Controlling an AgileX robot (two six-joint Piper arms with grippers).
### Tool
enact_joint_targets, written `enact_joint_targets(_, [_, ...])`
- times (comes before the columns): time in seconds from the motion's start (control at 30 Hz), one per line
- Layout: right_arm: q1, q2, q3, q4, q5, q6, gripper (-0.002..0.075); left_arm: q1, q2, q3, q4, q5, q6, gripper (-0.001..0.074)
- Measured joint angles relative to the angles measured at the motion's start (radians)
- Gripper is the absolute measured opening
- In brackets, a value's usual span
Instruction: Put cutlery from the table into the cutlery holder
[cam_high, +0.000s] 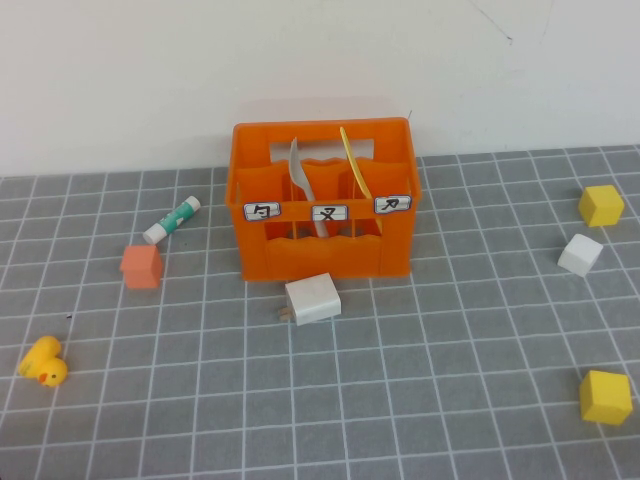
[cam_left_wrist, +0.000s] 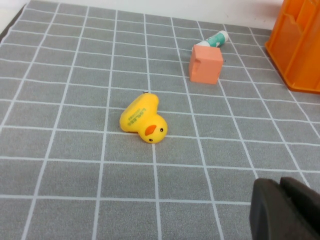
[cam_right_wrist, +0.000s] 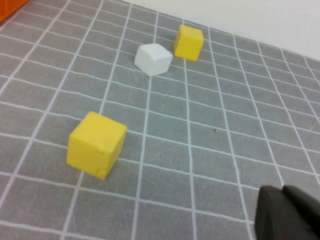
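Note:
The orange cutlery holder (cam_high: 325, 205) stands at the back middle of the tiled table (cam_high: 420, 390). The grey fork (cam_high: 303, 185) stands in its middle compartment and the pale yellow knife (cam_high: 352, 160) leans in its right compartment. Neither arm shows in the high view. My left gripper (cam_left_wrist: 282, 186) is shut and empty, above the table near the yellow duck (cam_left_wrist: 144, 120); a corner of the holder (cam_left_wrist: 300, 45) shows there. My right gripper (cam_right_wrist: 284, 192) is shut and empty, above the table near a yellow cube (cam_right_wrist: 96, 144).
A white charger block (cam_high: 312, 299) lies in front of the holder. A glue stick (cam_high: 172, 220), an orange-pink cube (cam_high: 141, 266) and a yellow duck (cam_high: 43, 362) lie at the left. Two yellow cubes (cam_high: 601, 205) (cam_high: 605, 397) and a white cube (cam_high: 580, 254) lie at the right.

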Motion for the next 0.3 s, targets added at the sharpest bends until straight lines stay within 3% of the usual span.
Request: enact_joint_targets(0.3, [0.0, 0.0, 0.0, 0.086, 0.0, -0.066, -0.0003, 0.0, 0.0, 0.0, 0.0, 0.0, 0.0, -0.0001])
